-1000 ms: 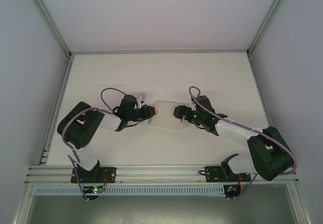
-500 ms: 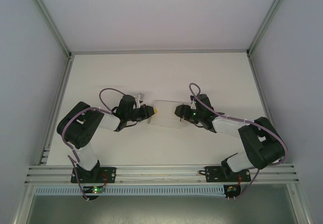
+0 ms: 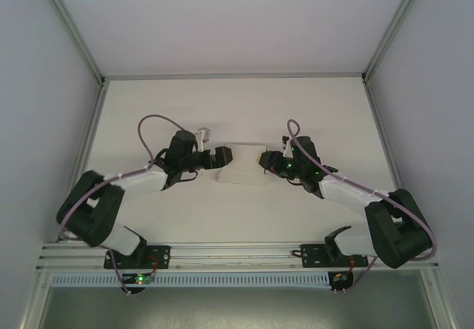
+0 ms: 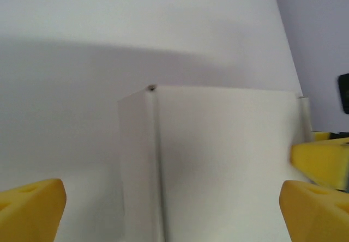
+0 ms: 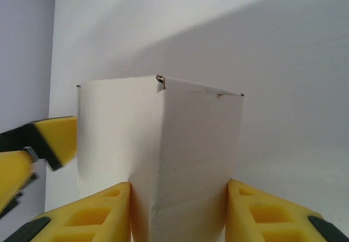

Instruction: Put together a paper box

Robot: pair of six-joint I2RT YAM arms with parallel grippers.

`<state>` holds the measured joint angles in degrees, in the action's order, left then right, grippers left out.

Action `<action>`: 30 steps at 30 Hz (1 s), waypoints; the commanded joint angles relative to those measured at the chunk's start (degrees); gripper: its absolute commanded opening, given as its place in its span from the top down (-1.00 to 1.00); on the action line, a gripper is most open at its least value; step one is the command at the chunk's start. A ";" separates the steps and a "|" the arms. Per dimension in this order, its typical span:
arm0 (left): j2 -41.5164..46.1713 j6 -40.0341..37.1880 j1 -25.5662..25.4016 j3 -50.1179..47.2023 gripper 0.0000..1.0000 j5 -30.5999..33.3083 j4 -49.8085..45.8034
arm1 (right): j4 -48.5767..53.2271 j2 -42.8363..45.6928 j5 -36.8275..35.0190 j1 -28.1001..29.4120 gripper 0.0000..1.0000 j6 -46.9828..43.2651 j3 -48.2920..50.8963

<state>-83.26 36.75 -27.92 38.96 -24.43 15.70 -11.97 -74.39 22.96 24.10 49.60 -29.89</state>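
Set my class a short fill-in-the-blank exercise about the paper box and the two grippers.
1. The paper box is made of plain ___ card.
2. In the top view it sits ___ the left gripper and the right gripper.
3. The right gripper's fingers are shut on the box, while the left gripper's jaws stand ___.
4. Both grippers' fingers are coloured ___.

Missing words: white; between; open; yellow.

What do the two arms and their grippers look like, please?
The left arm and right arm are black with white link covers; a lilac cable loops along each. The left gripper and right gripper are black, with yellow, hollowed finger pads.
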 commanded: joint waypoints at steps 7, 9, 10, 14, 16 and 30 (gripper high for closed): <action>12.75 -41.56 -17.05 8.42 -1.00 17.01 -27.43 | 15.92 6.01 4.06 -3.06 0.25 -0.05 -3.99; 12.36 -49.52 -22.24 9.05 -1.00 20.25 -30.34 | 18.33 6.86 5.88 -4.11 0.24 0.18 -4.95; 11.87 -52.07 -24.46 9.49 -1.00 22.51 -31.29 | 19.68 7.06 6.90 -4.73 0.24 0.71 -5.53; 6.82 -57.99 -31.29 12.40 -1.00 33.96 -32.87 | 25.58 6.71 10.83 -6.08 0.24 3.19 -7.40; 3.54 -60.92 -33.82 14.11 -1.00 39.38 -33.17 | 27.34 5.74 14.12 -6.24 0.25 4.93 -7.70; -5.66 -69.18 -37.28 12.89 -1.00 54.24 -19.14 | 46.24 -4.17 24.84 -7.93 0.25 2.31 -14.18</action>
<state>-89.17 -30.37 -64.66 51.90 26.13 -8.03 29.36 -78.19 42.98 16.19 51.75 -42.87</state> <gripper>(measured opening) 0.999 0.381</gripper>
